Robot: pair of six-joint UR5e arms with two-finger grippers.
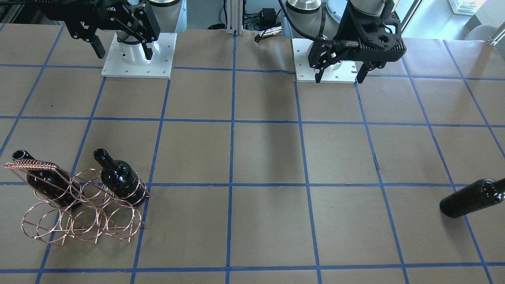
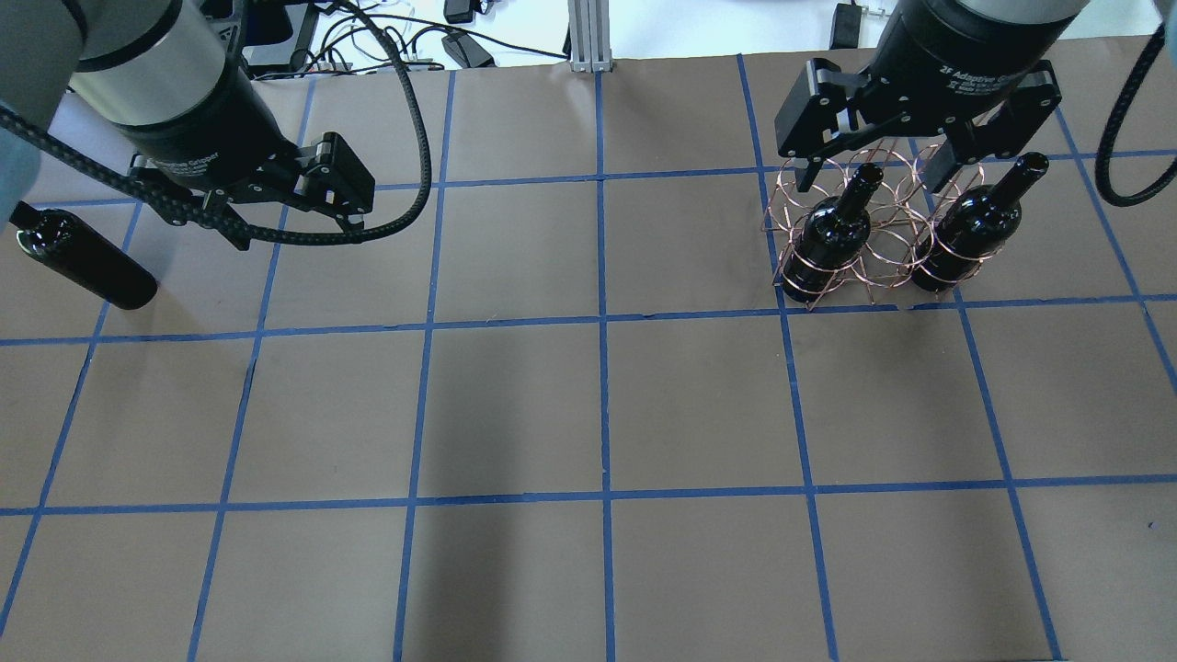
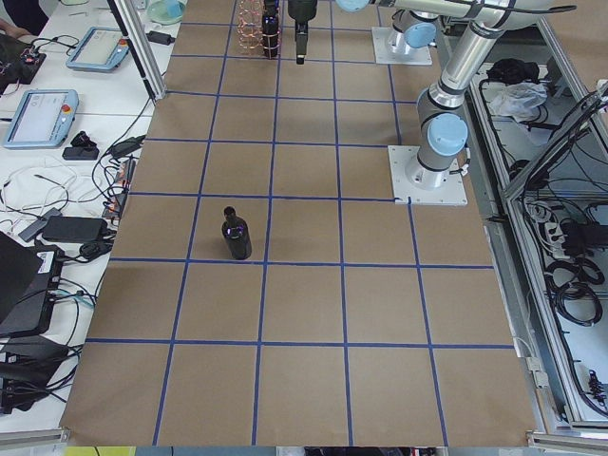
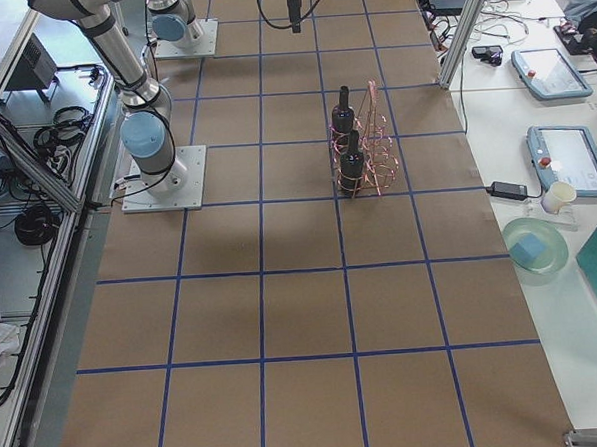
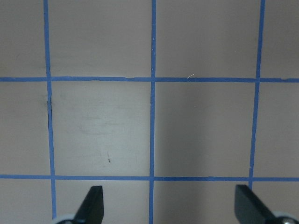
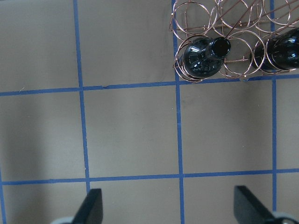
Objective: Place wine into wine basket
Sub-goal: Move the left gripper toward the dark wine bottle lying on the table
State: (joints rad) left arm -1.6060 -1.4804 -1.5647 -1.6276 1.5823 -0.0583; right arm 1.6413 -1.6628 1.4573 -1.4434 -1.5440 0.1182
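Toward the far edge of the brown papered table point(image 1: 268, 157), at the robot's left end, the remaining near-black glossy glass wine bottle point(image 1: 471, 199) is seen standing upright. It is well apart from the copper-coloured thin wire basket point(image 1: 84, 219) near the far right corner, where one matching bottle point(image 2: 828, 244) and another point(image 2: 970, 234) are already seated. The left gripper point(image 2: 294, 225) and right gripper point(image 2: 887, 156) are held empty, fingers apart. The slick glass could be let slip during the long carry, the tall bottle toppled by a clipped approach, or the light basket dragged if a ring is snagged.

L arm point(image 3: 454, 66), R arm point(image 4: 109, 38) silver-grey w/ pale-blue caps, white screwed base plates point(image 1: 138, 69), black ribbed cable point(image 2: 428, 175); L gripper point(image 1: 338, 80), R gripper point(image 1: 124, 57) black, white-lettered.
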